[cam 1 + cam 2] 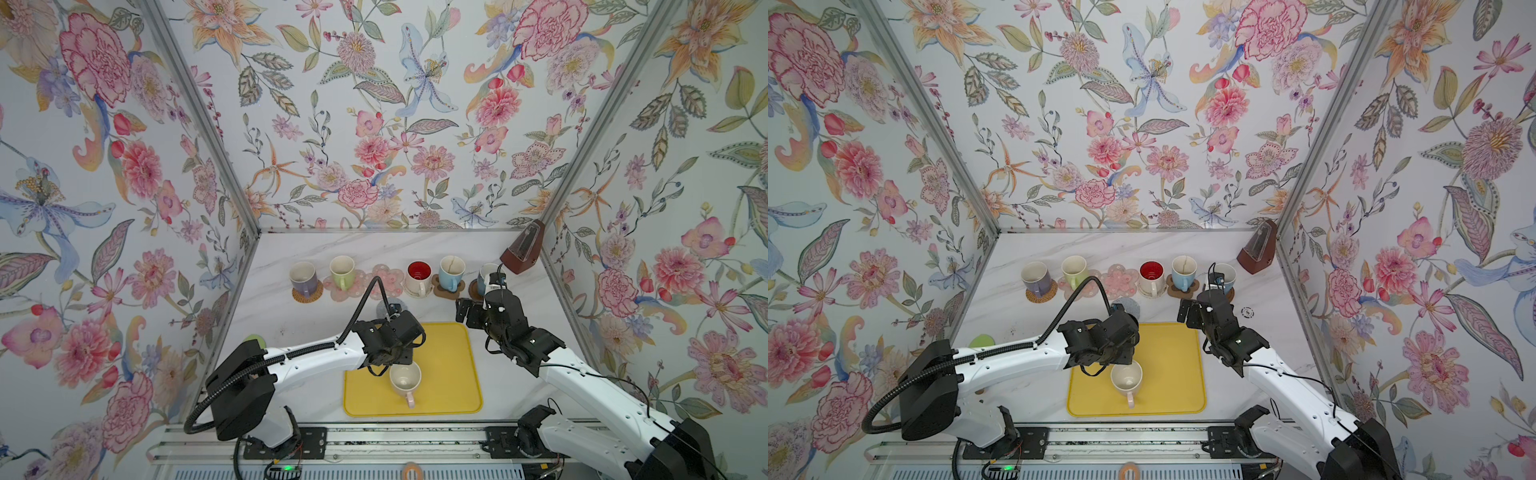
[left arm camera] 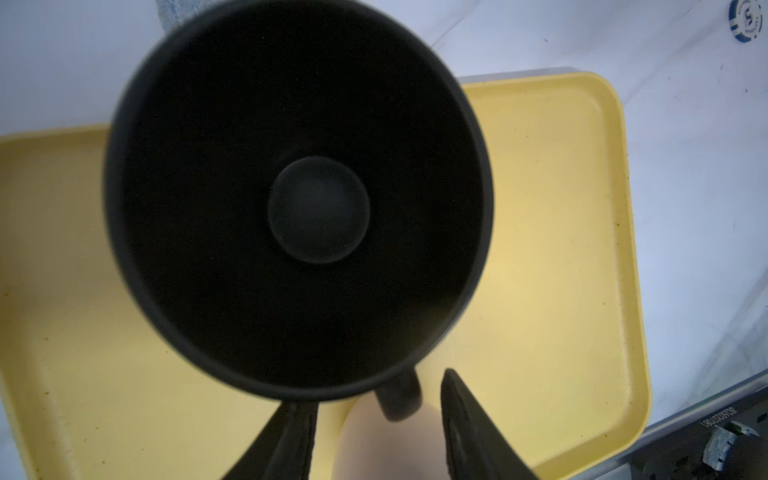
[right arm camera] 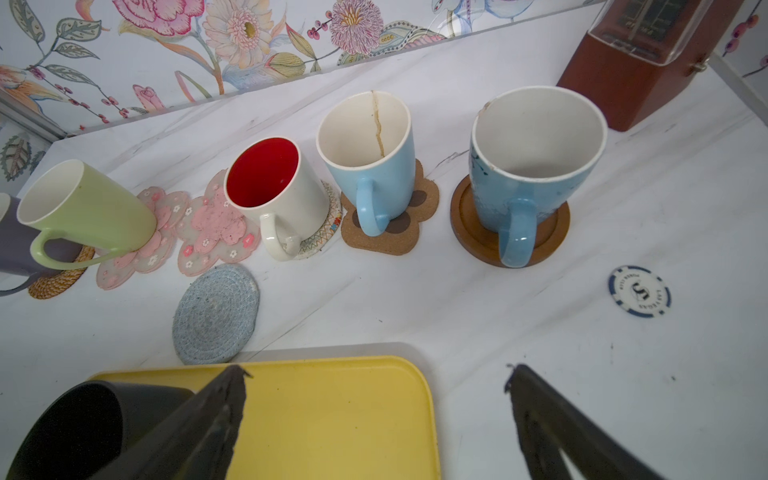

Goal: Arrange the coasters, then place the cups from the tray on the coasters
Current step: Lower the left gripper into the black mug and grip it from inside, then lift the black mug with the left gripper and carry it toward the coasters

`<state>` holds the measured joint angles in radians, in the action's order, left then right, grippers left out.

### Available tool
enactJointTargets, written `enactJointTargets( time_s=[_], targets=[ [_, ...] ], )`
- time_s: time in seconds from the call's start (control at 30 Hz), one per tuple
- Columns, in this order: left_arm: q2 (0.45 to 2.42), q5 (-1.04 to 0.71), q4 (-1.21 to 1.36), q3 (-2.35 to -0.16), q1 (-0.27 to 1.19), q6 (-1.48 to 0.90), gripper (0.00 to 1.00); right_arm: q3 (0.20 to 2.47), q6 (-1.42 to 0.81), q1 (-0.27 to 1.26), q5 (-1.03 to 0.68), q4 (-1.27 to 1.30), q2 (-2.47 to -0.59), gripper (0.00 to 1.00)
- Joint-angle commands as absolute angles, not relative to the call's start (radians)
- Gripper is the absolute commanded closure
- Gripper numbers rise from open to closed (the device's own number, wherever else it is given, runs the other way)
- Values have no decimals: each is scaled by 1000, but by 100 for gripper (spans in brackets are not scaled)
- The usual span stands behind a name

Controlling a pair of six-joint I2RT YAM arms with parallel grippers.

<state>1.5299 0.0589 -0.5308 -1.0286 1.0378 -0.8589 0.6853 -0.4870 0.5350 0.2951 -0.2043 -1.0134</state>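
Nearest to the lens, in the left wrist view, the matte black ceramic mug [image 2: 299,199] fills the picture. It stands on the large flat yellow tray [image 2: 561,249], toward 10 o'clock from the tray's middle. The left hand [image 2: 374,390] has its jaws partly open, one on each side of the mug's handle. A gap shows beside the handle, so I judge there is no firm grip yet. The right hand [image 3: 374,370] is wide open and empty, above the white marble worktop [image 3: 540,324] near the tray's 1 o'clock corner.

At 12 o'clock from the tray, five cups sit on coasters:
- the lavender mug [image 1: 302,278] on the tan rattan round coaster [image 3: 58,278]
- the light green mug [image 3: 87,208] on a pink flower-shaped coaster [image 3: 162,232]
- the white mug with red inside [image 3: 274,191] on the beige woven round coaster [image 3: 324,232]
- the cracked light blue mug [image 3: 370,166] on the brown paw-print coaster [image 3: 399,232]
- the wider light blue mug [image 3: 536,166] on the dark wooden round coaster [image 3: 465,224]

The second pink flower coaster [image 3: 216,228] and the grey speckled round coaster [image 3: 216,313] are free. I judge two cups remain: the black one and the cream mug with pink handle [image 1: 405,380], at the tray's 6 o'clock.
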Motion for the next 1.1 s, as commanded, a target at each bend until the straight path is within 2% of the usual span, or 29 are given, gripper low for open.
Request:
enactJointTargets(
  time_s=[0.0,0.3,0.5,0.8,1.07],
  targets=[
    [1548,71,-537,-1046,1013,-827,51,673,-497,522,290,-197,-1002,1],
    [1608,53,-495,-1046,990,-805,54,674,-495,515,282,-197,-1012,1],
    [1621,54,-492,-1051,976,-789,63,678,-494,512,277,-195,-1019,1],
    [1618,59,-493,-1064,940,-748,65,700,-480,506,266,-196,-1041,1],
    [1627,58,-498,-1091,927,-718,78,720,-475,502,256,-200,-1058,1]
  ],
)
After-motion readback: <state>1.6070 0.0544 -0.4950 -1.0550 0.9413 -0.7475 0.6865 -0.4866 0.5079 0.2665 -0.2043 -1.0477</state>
